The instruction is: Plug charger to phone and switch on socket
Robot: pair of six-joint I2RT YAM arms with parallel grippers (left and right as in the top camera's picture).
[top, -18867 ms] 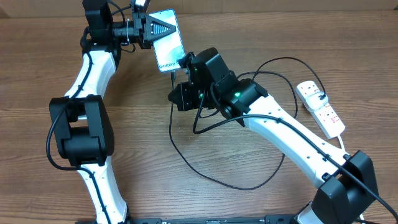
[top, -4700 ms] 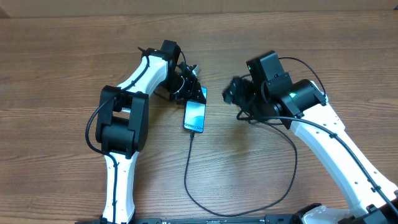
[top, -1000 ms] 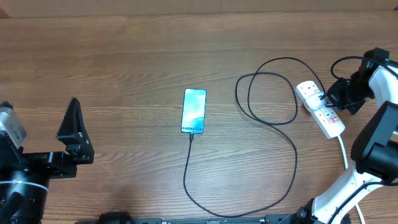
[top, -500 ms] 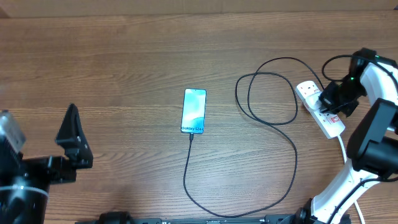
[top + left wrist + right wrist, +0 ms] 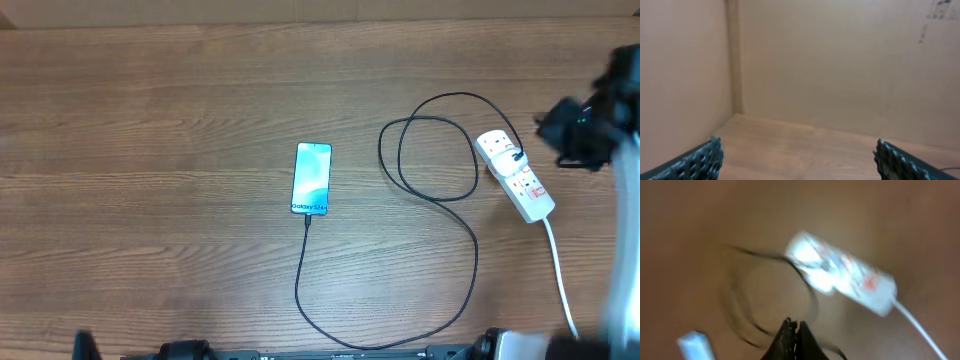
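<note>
While charger (image 5: 297, 285) sits plugged into phone (image 5: 312, 178), left hand (image 5: 799, 157) spread wide, right hand (image 5: 793, 334) closed, both empty.

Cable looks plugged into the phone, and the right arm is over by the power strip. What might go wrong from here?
1. The charger lies in loose loops right beside the socket. The right gripper, shut and close by, might snag a loop and tug the connector out of the phone.
2. The socket's red switches are too small and blurred to read, so it may be off.
</note>
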